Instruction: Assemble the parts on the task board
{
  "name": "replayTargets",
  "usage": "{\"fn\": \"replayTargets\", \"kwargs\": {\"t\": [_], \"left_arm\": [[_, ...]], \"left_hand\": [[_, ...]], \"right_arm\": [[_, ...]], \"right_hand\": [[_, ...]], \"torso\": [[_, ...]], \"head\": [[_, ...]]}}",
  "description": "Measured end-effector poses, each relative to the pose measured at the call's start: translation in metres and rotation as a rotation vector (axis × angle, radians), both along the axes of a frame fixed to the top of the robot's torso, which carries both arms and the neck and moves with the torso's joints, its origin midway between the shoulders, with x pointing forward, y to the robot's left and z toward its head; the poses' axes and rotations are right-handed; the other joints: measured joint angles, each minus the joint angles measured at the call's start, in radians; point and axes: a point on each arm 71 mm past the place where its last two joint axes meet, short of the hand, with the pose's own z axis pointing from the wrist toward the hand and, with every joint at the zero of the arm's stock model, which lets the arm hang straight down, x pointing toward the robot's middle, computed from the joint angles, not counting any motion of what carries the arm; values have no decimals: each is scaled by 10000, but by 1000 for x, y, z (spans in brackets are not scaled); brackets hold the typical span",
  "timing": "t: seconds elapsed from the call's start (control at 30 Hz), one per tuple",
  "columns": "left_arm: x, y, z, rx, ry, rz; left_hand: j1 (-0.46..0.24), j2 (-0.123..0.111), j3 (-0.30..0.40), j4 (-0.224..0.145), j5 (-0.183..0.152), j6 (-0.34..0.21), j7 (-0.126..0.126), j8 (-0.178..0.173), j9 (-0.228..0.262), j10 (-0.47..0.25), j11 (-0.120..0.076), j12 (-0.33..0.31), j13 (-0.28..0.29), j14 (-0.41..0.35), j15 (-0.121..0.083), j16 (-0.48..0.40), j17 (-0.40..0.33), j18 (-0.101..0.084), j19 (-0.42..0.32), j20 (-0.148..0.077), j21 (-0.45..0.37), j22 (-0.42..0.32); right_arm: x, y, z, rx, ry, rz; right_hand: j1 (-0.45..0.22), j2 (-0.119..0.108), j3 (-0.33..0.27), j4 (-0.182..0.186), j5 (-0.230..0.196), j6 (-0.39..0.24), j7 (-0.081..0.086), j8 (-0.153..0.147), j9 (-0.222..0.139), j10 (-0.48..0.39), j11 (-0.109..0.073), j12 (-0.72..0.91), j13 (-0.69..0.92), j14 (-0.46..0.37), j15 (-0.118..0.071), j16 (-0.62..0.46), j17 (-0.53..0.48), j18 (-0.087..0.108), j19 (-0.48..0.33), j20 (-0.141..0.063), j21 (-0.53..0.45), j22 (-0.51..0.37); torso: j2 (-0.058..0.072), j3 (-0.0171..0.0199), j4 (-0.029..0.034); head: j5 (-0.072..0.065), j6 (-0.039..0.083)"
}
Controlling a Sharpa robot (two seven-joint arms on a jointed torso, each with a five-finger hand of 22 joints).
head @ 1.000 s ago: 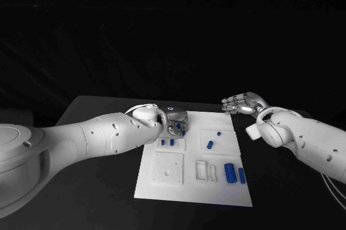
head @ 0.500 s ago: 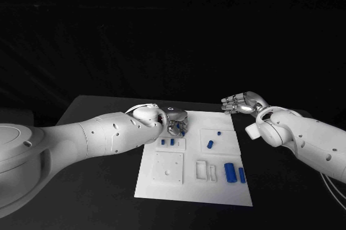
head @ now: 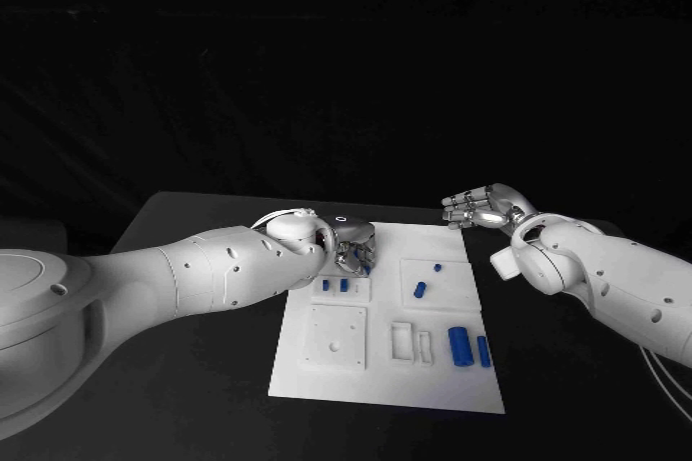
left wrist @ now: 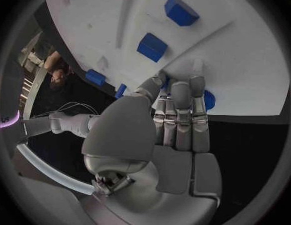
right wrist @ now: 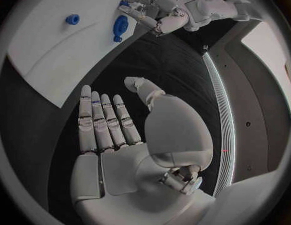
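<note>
The left hand (head: 346,243) reaches its silver fingers (left wrist: 180,110) down onto the far left part of the task board (head: 335,376); their tips rest against a small rounded blue part (left wrist: 208,100), though whether they grip it I cannot tell. Two blocky blue parts (head: 338,285) lie just nearer. The right hand (head: 486,208) hovers off the board's far right corner, fingers straight, apart, holding nothing. The smooth white flat board carries two blue cylinders (head: 469,348) near its right edge.
</note>
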Motion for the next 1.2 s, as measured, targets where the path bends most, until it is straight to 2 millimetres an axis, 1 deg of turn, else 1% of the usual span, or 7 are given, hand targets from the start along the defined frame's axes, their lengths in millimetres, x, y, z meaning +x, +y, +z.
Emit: {"fn": "replayTargets", "kwargs": {"t": [0.17,0.23,0.43,0.53,0.57,0.83,1.2], "left_arm": [[0,2,-1,-197,-64,53],[0,4,-1,-293,-108,97],[-1,12,0,-648,-231,228],[-2,16,5,-1050,-326,291],[-2,17,8,-1216,-364,319],[-6,37,30,-2326,-471,666],[-11,67,32,-2390,49,1197]], "left_hand": [[33,30,616,-328,134,101,-19,22,1,149,8,-58,-40,63,-61,114,72,-26,-35,-35,267,0],[-53,-67,886,-383,135,128,-31,22,2,185,-26,-77,-40,100,-34,114,94,-76,-71,-71,390,-1],[-144,-153,1032,-436,137,146,-44,23,58,202,-40,-87,3,104,-35,114,105,-79,-71,-70,498,-2],[-202,-209,1181,-504,757,146,-43,23,56,201,-40,-97,2,104,-34,114,104,-141,-125,-124,584,-2],[-252,-259,1245,-508,837,146,-44,23,49,201,-40,-99,1,104,-34,114,104,-149,-128,-122,619,-2],[-290,-300,1210,-469,736,146,-43,22,3,201,-40,-99,3,104,-34,72,104,-146,-200,-52,659,-3],[-288,-302,809,-370,577,145,-43,20,5,201,-37,-96,2,104,-33,-29,97,-147,-288,-69,616,-5]], "right_arm": [[0,1,0,6,-3,13],[0,2,0,15,-5,31],[0,3,0,25,-11,56],[0,3,0,23,-13,55],[0,3,0,22,-13,53],[0,1,0,2,-14,24],[0,-4,0,-44,-13,-49]], "right_hand": [[0,0,0,0,0,0,0,0,0,0,0,0,0,0,0,0,0,0,0,0,0,0],[0,0,0,0,0,0,0,0,0,0,0,0,0,0,0,0,0,0,0,0,0,0],[0,0,73,-14,0,0,0,0,0,0,0,0,0,0,0,0,0,0,0,0,0,0],[0,0,73,-14,0,0,0,0,0,0,0,0,0,0,0,0,0,0,0,0,0,0],[0,0,73,-14,0,0,0,0,0,0,0,0,0,0,0,0,0,0,0,0,0,0],[0,0,73,-14,0,0,0,0,0,0,0,0,0,0,0,0,0,1,0,0,0,0],[0,0,115,-57,0,0,0,0,0,0,0,0,0,0,0,0,0,1,0,0,0,0]], "torso": [[0,-1,0],[0,0,0],[-3,-8,10],[-5,-10,12],[-5,-12,11],[-16,-7,37],[-18,-12,55]], "head": [[-18,-14],[-21,-9],[-34,31],[-41,34],[-49,33],[-95,4],[-128,-30]]}}
